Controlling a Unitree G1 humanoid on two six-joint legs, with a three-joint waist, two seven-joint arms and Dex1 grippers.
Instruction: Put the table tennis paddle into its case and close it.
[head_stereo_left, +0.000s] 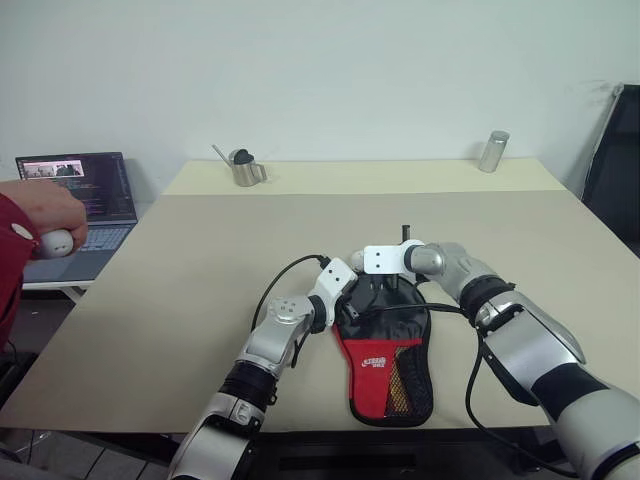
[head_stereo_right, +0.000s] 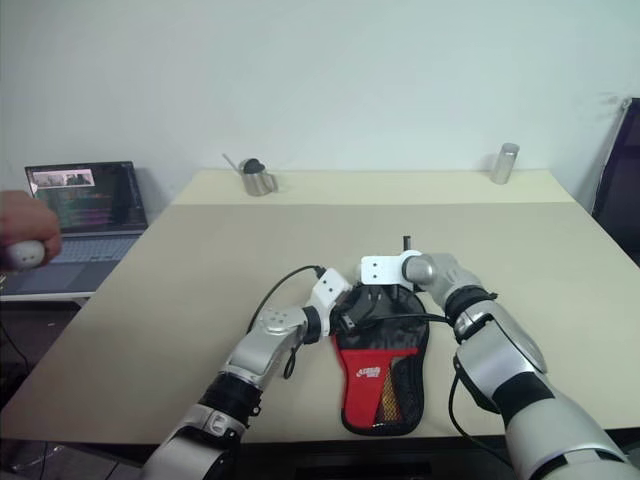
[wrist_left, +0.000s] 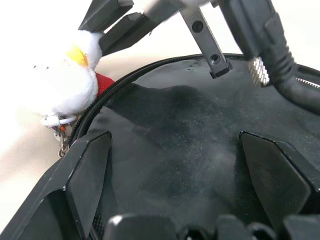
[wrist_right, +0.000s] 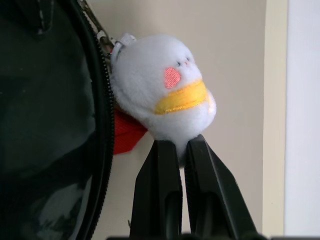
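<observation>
The case (head_stereo_left: 385, 355) lies flat on the tabletop (head_stereo_left: 200, 290) near its front edge, black round end away from the robot, red end nearer. The right gripper (wrist_right: 181, 150) is clenched on the white pompom charm (wrist_right: 162, 95) hanging from the zipper at the case's far rim. The left gripper (wrist_left: 175, 165) is spread wide over the black top of the case. At the far left, a person's hand (head_stereo_left: 45, 215) holds a small white object beside a laptop (head_stereo_left: 85, 200).

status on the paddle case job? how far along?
Done: no loose paddle on the table, so it is probably inside the case. In hand: right gripper pinches the white pompom charm at the zipper; left gripper, open, rests on the case. Left: zipping it shut.
</observation>
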